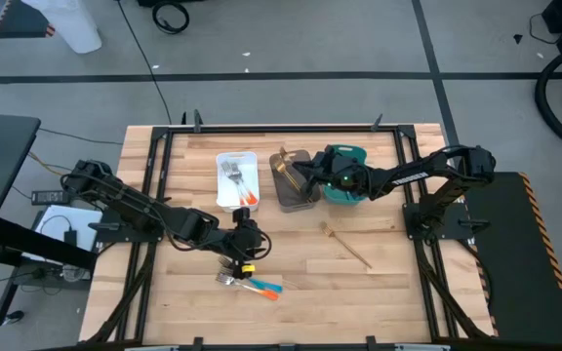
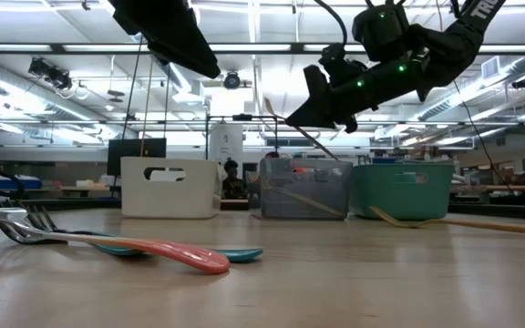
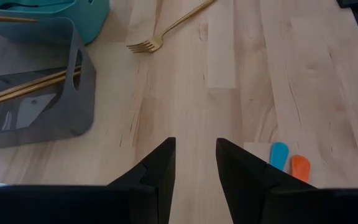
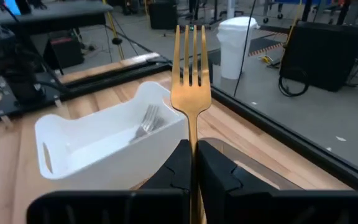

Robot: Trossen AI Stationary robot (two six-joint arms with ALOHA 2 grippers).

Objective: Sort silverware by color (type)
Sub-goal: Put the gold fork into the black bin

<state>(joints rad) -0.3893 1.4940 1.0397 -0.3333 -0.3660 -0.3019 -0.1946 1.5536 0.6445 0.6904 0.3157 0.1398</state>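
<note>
The right end effector [image 1: 305, 175] hangs above the grey bin [image 1: 292, 192], its fingers closed on a gold fork [image 4: 191, 74] whose tines point up, with more gold pieces lying inside that bin. The left end effector [image 1: 245, 255] hovers over the wooden worktop [image 1: 359, 302] with its fingers apart and empty, just above the orange-handled and blue-handled pieces [image 1: 254, 285] lying together. Another gold fork [image 1: 346, 245] lies alone on the worktop near the teal bin [image 1: 355, 196], and the white bin [image 1: 236, 179] holds orange-handled silverware.
</note>
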